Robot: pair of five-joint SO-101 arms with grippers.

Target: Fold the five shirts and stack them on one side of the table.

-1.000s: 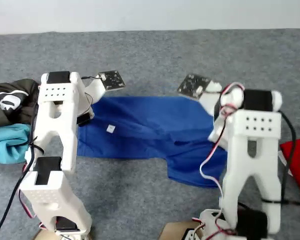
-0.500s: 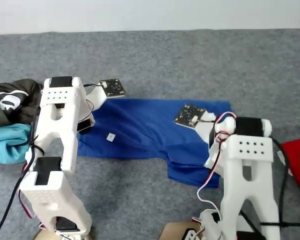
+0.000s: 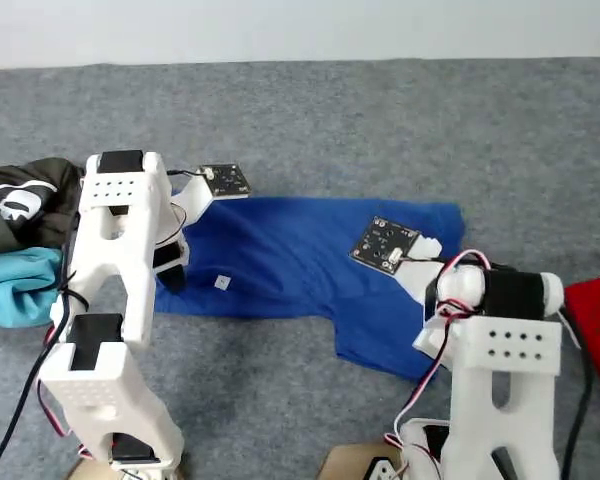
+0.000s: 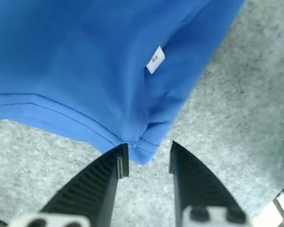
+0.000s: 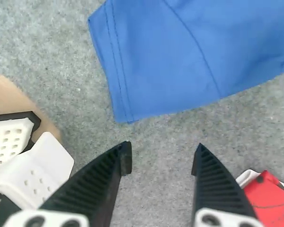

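A blue shirt (image 3: 290,255) lies spread flat across the middle of the grey table, its small white tag (image 3: 221,283) near the left end. In the left wrist view my left gripper (image 4: 147,153) is open and low, with a hemmed corner of the blue shirt (image 4: 85,61) between its fingertips. My right gripper (image 5: 162,153) is also open; it hangs over bare grey surface just short of the blue shirt's (image 5: 189,47) stitched hem and holds nothing. In the high view, the right arm (image 3: 500,340) stands over the shirt's front right corner.
A dark shirt (image 3: 20,205) and a teal shirt (image 3: 15,285) are bunched at the left edge. A red shirt (image 3: 595,320) lies at the right edge, and the red shirt (image 5: 270,196) also appears beside my right gripper. Brown cardboard (image 5: 4,99) sits by the arm base.
The right arm has drawn back from the shirt's far edge toward the front right corner, uncovering the shirt's far right corner. The left gripper has also moved a little toward the front.
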